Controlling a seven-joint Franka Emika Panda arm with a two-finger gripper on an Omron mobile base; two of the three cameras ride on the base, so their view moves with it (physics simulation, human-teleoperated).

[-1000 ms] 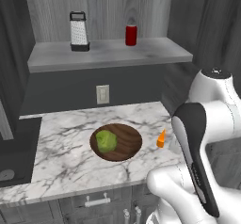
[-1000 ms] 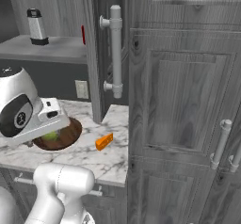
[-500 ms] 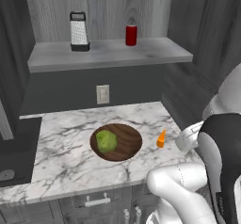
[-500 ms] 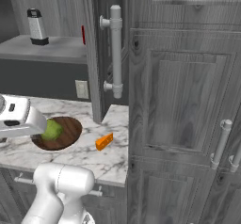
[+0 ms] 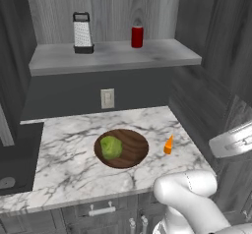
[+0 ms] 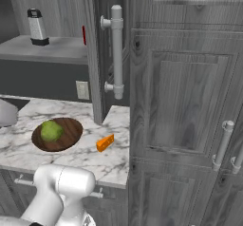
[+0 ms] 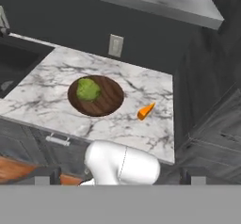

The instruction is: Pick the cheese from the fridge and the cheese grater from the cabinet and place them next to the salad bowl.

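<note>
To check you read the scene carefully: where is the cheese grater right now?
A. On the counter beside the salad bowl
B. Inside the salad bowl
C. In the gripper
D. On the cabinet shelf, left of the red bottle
D: the cheese grater stands upright on the cabinet shelf, left of the red bottle, well above the salad bowl.

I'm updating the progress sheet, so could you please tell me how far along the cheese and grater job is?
Done: the small orange cheese wedge lies on the marble counter beside the dark wooden salad bowl. In hand: nothing visibly; the hand stands open. Left: the silver box grater sits upright on the grey cabinet shelf.
</note>
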